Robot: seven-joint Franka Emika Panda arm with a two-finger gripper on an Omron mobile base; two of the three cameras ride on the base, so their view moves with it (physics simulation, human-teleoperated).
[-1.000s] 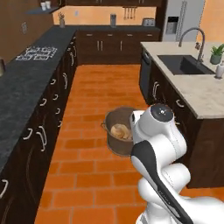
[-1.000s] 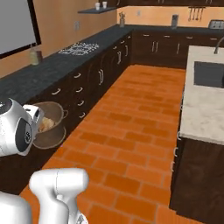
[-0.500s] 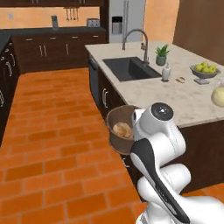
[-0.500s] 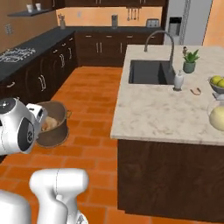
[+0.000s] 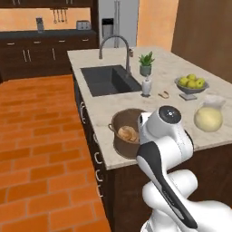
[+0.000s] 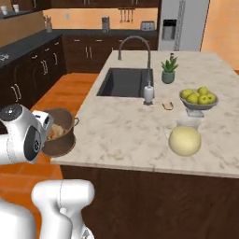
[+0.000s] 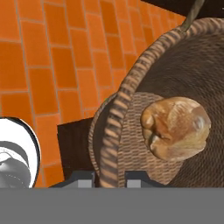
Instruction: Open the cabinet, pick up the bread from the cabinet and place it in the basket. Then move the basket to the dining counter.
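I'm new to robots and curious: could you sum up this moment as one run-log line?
stage: carrying basket to dining counter | gripper: shut on basket rim | bread: inside basket | basket: at counter edge

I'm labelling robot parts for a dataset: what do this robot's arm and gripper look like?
The glossy white, rounded arm has a round dark grey joint cap with a small light centre, and a black stripe along its lower link. The gripper shows two small dark grey, squared fingertips.

Basket [image 6: 60, 137] w/ bread [image 6: 57, 132] at dining counter [image 6: 135, 135] edge, beside arm.
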